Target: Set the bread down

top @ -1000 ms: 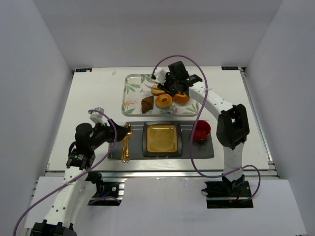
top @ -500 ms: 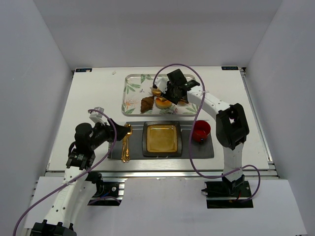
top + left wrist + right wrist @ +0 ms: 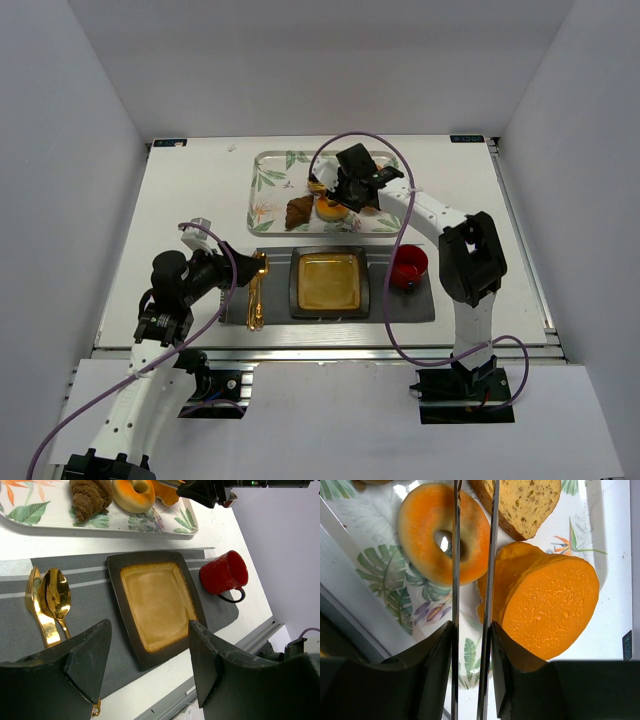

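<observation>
Presently, at the far side of the white table (image 3: 190, 200): right gripper (image 3: 340, 188), poised above the white rectangular tray (image 3: 268, 180) printed with green leaves. Jaws partway closed, dark fingers (image 3: 432, 675) pressed one against each arm of a pair of thin metal tongs (image 3: 455, 580). Tong arms a narrow gap apart, running up the right wrist view and off its top edge, tips out of sight. Lying flat on the tray: the bread (image 3: 527, 502), a slice with pale speckled crumb and a darker brown crust, one end showing between the two tong arms. Whether pinched by them or merely beneath them, cannot tell. Just beside the bread, a thick round orange piece (image 3: 547, 605) with a spongy cut face. On its other side, a ring-shaped orange-glazed donut (image 3: 427, 535), crossed by one tong arm in that view. Next along the tray, a dark brown croissant (image 3: 90, 495), close beside the donut.

Nearer the arm bases, a grey placemat (image 3: 95, 572) carrying a dark square plate (image 3: 157, 605) with a glossy amber centre. To the plate's right, a red mug (image 3: 225, 572); to its left, a gold spoon (image 3: 54, 592) and a gold fork (image 3: 35, 600) side by side. Above the placemat's left part, near the cutlery: left gripper (image 3: 149, 625), jaws wide apart, holding nothing.
</observation>
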`<action>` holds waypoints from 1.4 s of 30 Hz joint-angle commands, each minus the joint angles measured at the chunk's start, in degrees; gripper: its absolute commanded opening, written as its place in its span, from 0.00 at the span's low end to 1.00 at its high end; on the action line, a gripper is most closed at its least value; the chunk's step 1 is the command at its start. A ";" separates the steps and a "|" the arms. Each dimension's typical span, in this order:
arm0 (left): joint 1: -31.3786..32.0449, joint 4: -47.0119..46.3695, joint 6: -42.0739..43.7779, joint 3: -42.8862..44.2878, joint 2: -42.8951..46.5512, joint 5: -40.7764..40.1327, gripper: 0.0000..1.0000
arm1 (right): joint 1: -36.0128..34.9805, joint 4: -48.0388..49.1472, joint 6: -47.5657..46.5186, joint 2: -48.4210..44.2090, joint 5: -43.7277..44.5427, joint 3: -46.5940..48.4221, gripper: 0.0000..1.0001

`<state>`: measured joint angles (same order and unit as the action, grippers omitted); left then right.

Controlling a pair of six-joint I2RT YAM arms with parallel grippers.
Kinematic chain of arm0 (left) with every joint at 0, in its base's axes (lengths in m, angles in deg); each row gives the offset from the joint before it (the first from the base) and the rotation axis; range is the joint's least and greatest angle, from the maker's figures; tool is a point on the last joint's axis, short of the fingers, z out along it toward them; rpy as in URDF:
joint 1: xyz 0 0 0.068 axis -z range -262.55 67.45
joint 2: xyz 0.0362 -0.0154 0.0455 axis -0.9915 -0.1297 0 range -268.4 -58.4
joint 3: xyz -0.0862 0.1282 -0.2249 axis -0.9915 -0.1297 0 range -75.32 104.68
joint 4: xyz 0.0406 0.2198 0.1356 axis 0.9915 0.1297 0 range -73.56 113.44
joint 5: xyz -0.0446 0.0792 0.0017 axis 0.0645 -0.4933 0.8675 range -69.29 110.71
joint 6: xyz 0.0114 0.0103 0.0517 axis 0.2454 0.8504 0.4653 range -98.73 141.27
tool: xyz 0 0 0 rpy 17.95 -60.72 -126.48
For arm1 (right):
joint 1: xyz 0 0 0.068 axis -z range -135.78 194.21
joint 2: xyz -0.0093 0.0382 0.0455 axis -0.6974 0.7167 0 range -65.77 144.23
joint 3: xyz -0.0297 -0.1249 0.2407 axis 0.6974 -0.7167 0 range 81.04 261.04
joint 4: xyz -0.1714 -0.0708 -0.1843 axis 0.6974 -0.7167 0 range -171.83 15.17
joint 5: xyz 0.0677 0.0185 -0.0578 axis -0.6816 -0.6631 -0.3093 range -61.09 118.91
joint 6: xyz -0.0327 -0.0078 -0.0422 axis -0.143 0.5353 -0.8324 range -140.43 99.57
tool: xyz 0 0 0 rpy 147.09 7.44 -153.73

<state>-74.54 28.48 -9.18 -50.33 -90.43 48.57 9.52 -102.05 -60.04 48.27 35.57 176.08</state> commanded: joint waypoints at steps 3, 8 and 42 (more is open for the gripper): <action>0.25 0.18 0.57 1.11 0.39 0.18 0.72 | -0.55 2.53 -0.02 -2.68 1.69 0.05 0.37; 0.25 0.89 0.84 1.72 0.48 0.01 0.72 | -0.90 1.21 0.50 -2.24 0.29 1.19 0.28; 0.25 4.05 1.89 5.24 1.88 -2.19 0.72 | 0.68 -0.89 9.12 -44.50 -27.13 -29.72 0.15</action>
<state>-74.54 32.35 -8.09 -47.18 -89.01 47.19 10.17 -102.14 -51.63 9.69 13.93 151.12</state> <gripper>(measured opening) 0.720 0.260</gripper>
